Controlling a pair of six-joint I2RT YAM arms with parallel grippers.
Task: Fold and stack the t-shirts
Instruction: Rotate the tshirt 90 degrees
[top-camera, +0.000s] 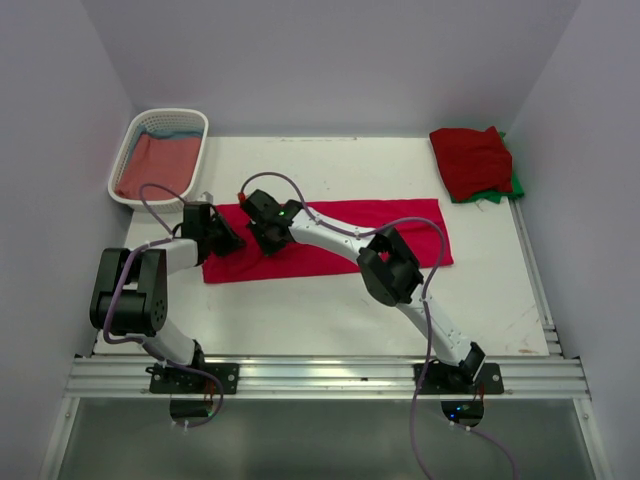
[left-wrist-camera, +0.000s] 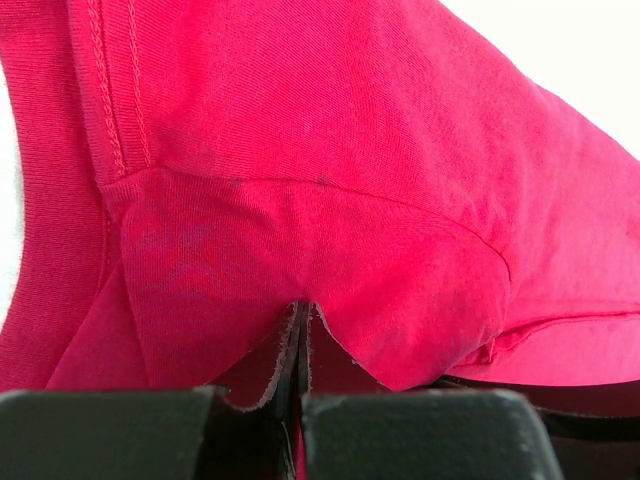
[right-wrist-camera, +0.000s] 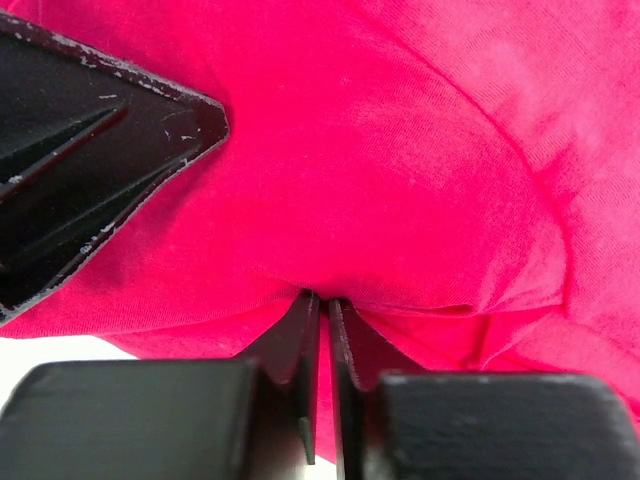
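A bright crimson t-shirt (top-camera: 380, 235) lies as a long folded strip across the middle of the table. My left gripper (top-camera: 228, 240) is shut on its left end; in the left wrist view the fingers (left-wrist-camera: 300, 340) pinch a fold of the crimson cloth (left-wrist-camera: 330, 150). My right gripper (top-camera: 268, 232) is shut on the same shirt close beside the left one; in the right wrist view its fingers (right-wrist-camera: 322, 330) pinch the crimson cloth (right-wrist-camera: 400, 170), and the left gripper's black finger (right-wrist-camera: 90, 170) shows at upper left. A darker red shirt (top-camera: 470, 160) lies folded on a green one (top-camera: 514, 186) at the back right.
A white slatted basket (top-camera: 126, 160) at the back left holds a dusty-red shirt (top-camera: 158, 165) and a bit of blue cloth (top-camera: 172, 133). Grey walls close in the table on the left, back and right. An aluminium rail (top-camera: 320, 372) runs along the near edge.
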